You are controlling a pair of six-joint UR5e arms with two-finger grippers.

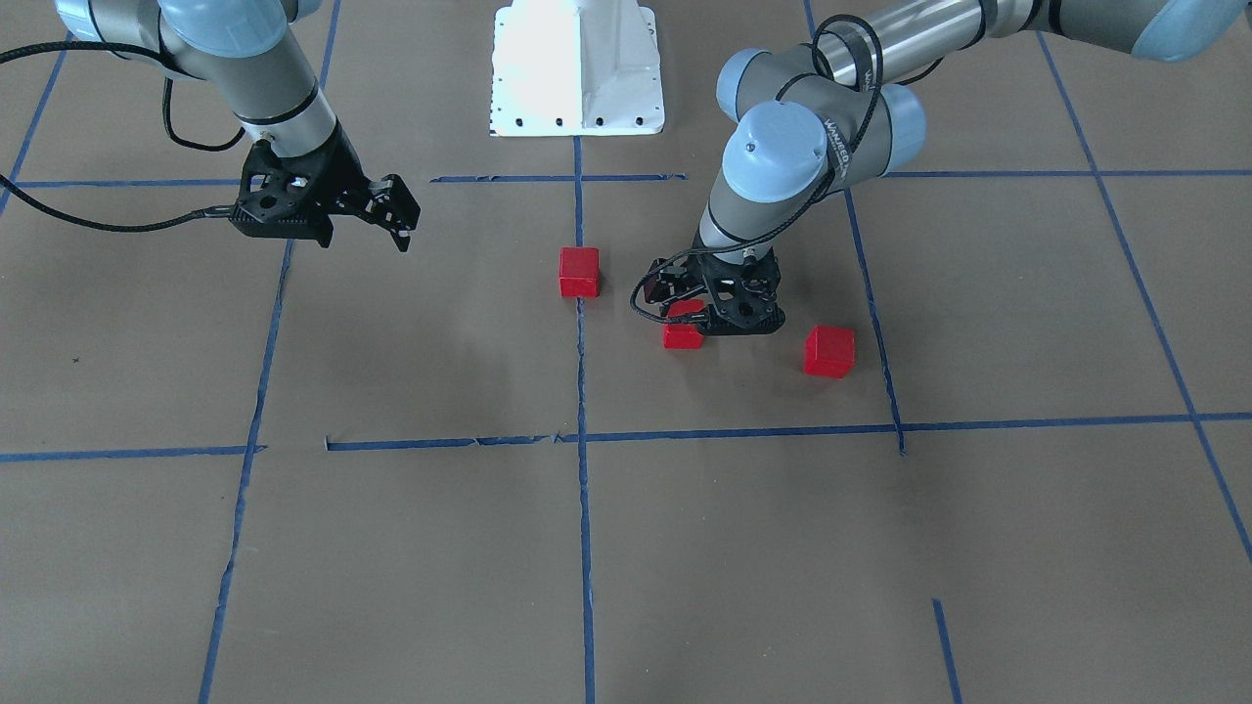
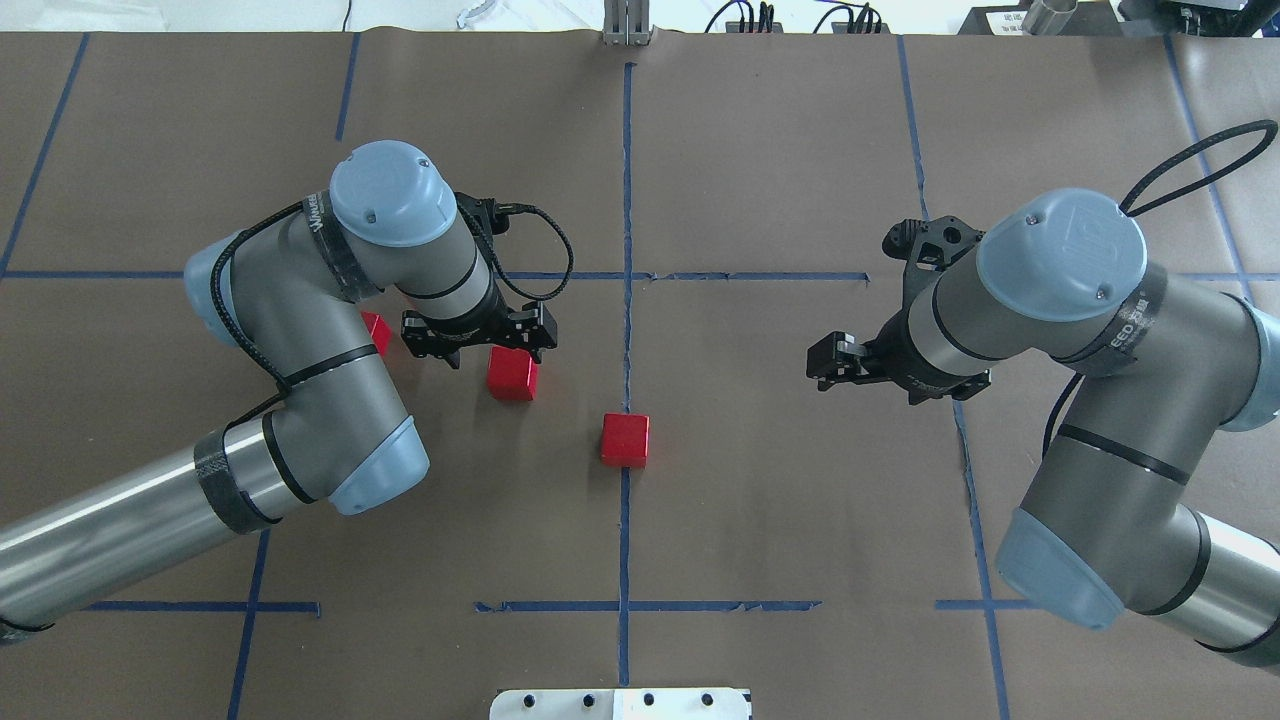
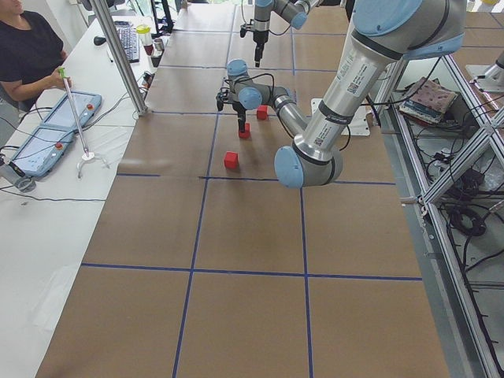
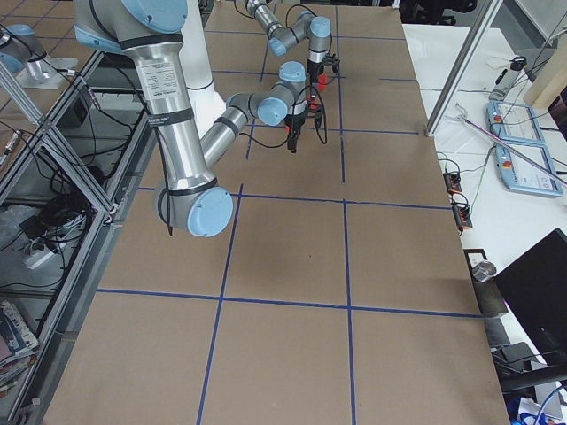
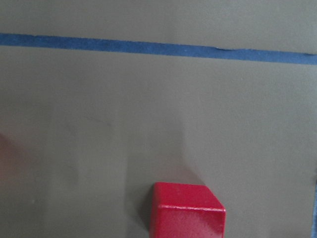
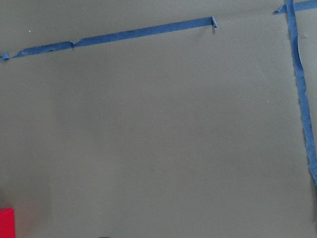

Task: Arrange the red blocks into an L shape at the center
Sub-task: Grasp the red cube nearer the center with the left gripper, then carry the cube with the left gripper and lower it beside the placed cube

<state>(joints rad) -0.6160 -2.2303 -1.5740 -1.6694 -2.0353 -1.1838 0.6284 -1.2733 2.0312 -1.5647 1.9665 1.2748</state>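
Three red blocks lie on the brown paper. One block (image 1: pixel 579 272) (image 2: pixel 625 440) sits on the vertical blue tape line (image 2: pixel 626 330) at the center. A second block (image 1: pixel 683 334) (image 2: pixel 512 374) lies at the fingertips of my left gripper (image 1: pixel 706 318) (image 2: pixel 480 345), which is low over the table with its jaws spread; I cannot tell if they touch. This block fills the bottom of the left wrist view (image 5: pixel 188 210). The third block (image 1: pixel 829 351) (image 2: pixel 376 332) is partly hidden under my left arm. My right gripper (image 1: pixel 396 210) (image 2: pixel 825 362) hangs open and empty, well right of the center.
The white robot base plate (image 1: pixel 577 68) (image 2: pixel 620 703) is at the table's near edge. Blue tape grid lines cross the paper. An operator (image 3: pixel 27 55) sits at a side table with tablets. The right wrist view catches a red corner (image 6: pixel 5 223).
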